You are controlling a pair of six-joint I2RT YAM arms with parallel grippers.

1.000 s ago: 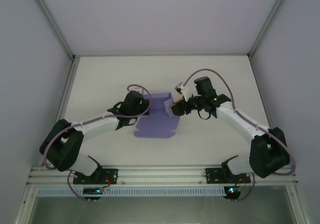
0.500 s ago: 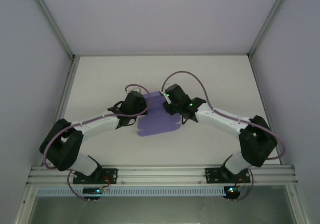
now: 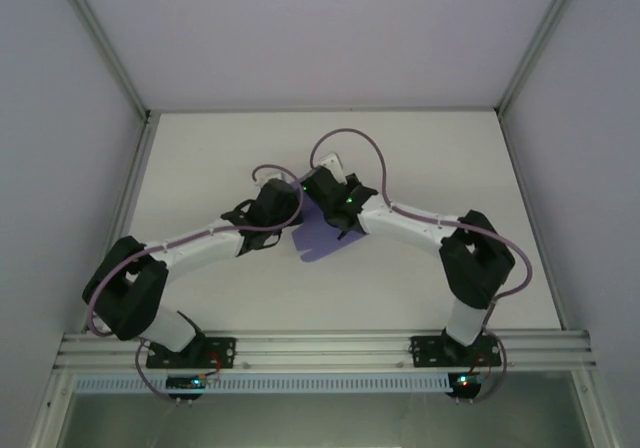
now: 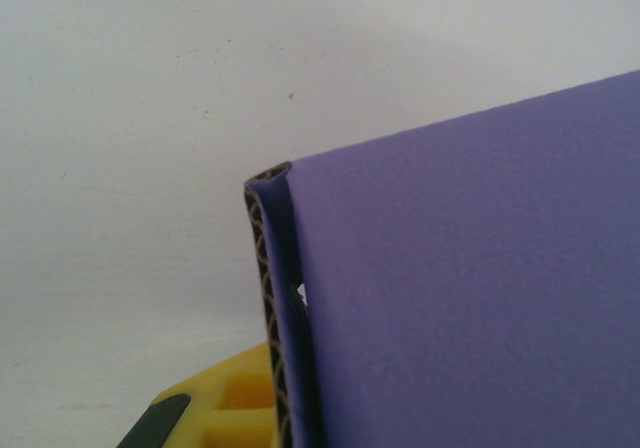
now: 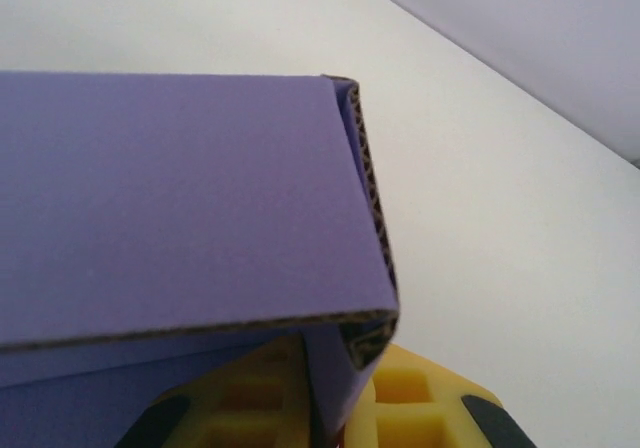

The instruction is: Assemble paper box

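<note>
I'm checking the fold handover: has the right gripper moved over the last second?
Yes. Seen from above, the right gripper has swung toward the far wall, farther from its fixed base, and is shut on the paper box.

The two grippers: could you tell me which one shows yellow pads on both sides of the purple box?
The right gripper: yellow pads flank the purple box's folded corner. The left gripper shows one pad, beside the box's edge.

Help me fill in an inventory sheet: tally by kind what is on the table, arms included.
Lilac paper box: 1
Robot arms: 2 (left arm, right arm)
Total: 3
</note>
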